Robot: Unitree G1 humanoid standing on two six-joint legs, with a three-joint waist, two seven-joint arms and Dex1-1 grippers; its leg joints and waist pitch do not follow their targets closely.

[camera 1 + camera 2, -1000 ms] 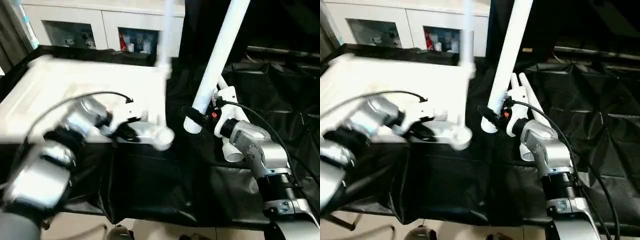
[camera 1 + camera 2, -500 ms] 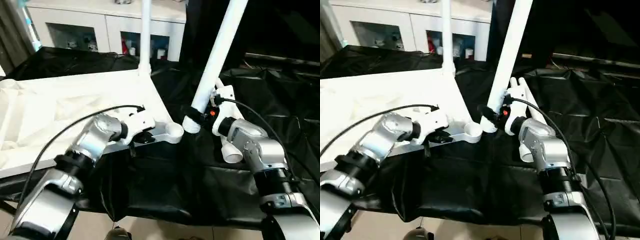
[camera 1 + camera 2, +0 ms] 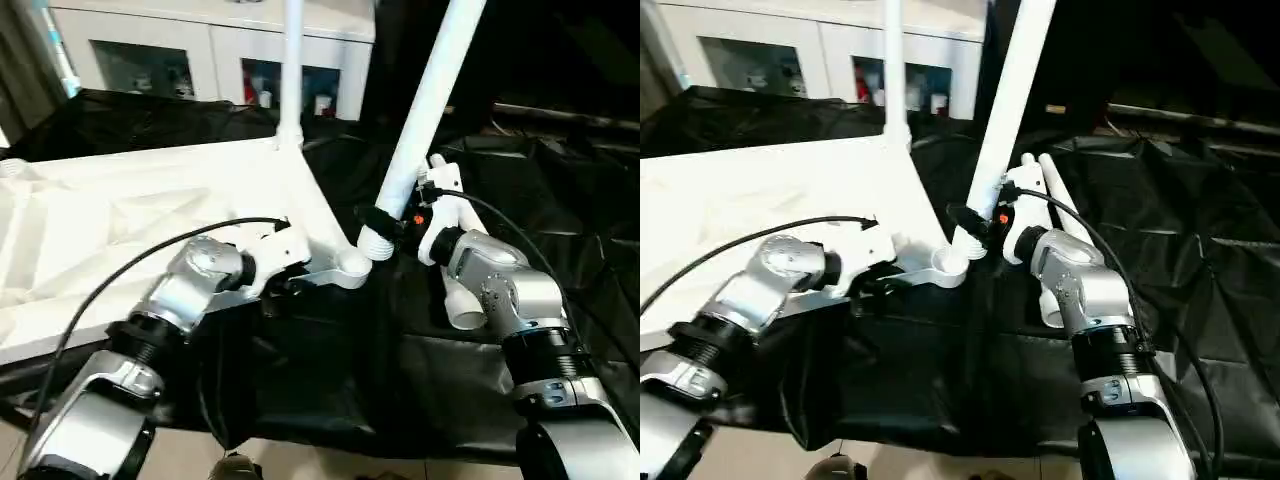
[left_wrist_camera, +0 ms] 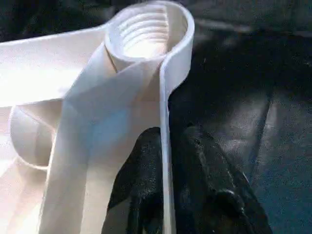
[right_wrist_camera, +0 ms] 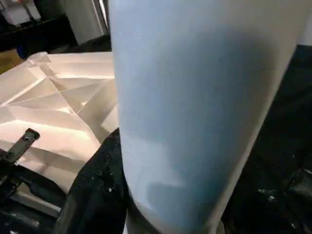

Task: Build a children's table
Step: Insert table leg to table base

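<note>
On a surface draped in black sheeting point(image 3: 520, 200), the white table top point(image 3: 120, 220) lies upside down, its ribbed underside facing up and its near edge overhanging toward the robot. At the far corner of the top, one white leg point(image 3: 292, 60) stands upright in its socket. The near corner socket point(image 4: 146, 34), round and threaded inside, faces upward, seen closely from the left wrist. The left gripper point(image 3: 285, 285) is closed on the thin edge wall of the top just behind that socket; in the left wrist view one black finger point(image 4: 136, 190) lies inside the wall and the other outside it, both pressed against it. The right gripper point(image 3: 385, 222) clasps a second leg point(image 3: 430, 100) near its lower end, its jaws closed around the tube. This leg leans steeply, its upper part running up out of view, and its ribbed lower end point(image 3: 375, 243) sits right beside the rim of the near corner socket; whether it has entered the socket cannot be told. Two more white tube legs point(image 3: 1060, 250) lie on the sheeting beside the right forearm. Behind the sheeting stands a white cabinet point(image 3: 200, 50) with glass doors.
</note>
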